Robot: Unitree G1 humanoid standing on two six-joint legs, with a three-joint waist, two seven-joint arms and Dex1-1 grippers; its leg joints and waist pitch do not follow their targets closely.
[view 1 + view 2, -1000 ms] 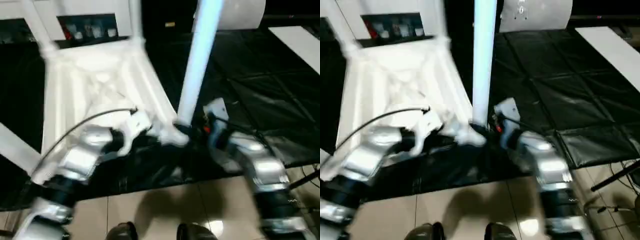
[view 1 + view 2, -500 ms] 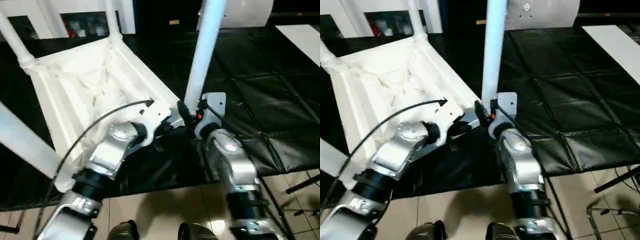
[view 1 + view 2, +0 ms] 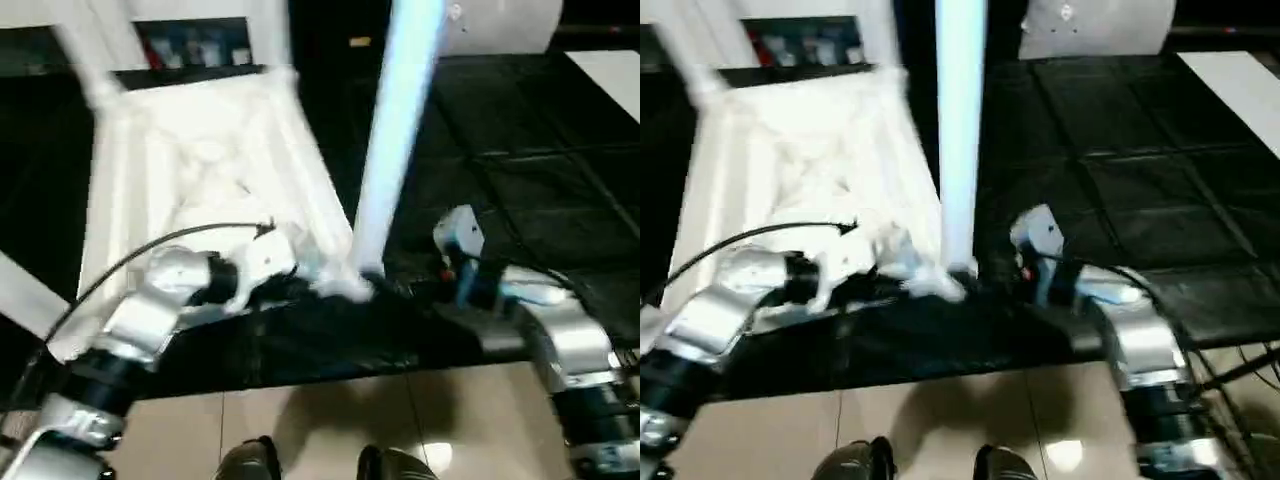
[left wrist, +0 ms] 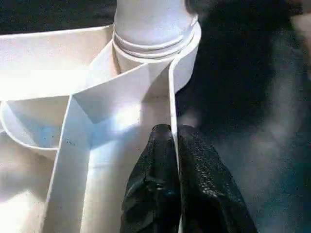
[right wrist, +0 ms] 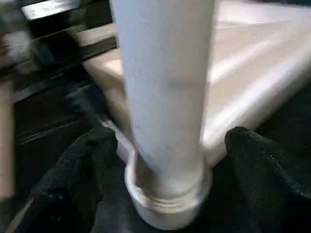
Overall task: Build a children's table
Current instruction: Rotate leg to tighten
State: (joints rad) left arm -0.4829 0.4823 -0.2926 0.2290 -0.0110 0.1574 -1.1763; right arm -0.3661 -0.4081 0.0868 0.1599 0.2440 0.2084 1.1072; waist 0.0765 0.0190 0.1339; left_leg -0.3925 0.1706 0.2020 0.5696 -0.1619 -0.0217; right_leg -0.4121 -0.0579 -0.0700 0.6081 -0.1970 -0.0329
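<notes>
Right wrist view shows the right gripper [image 5: 167,160] spread wide, its two fingers [image 5: 80,170] flanking but not touching the near leg [image 5: 165,92], which stands upright in its corner socket [image 5: 167,201] dead ahead. The left gripper [image 4: 172,141] is pinched on the upturned table top's rim [image 4: 171,104] just beside that socket. The children's table [image 3: 200,170] lies underside-up on the black-covered work table [image 3: 520,180]. I count four legs seated, though blur hides detail. Next, I judge, comes closing on or pressing that leg.
</notes>
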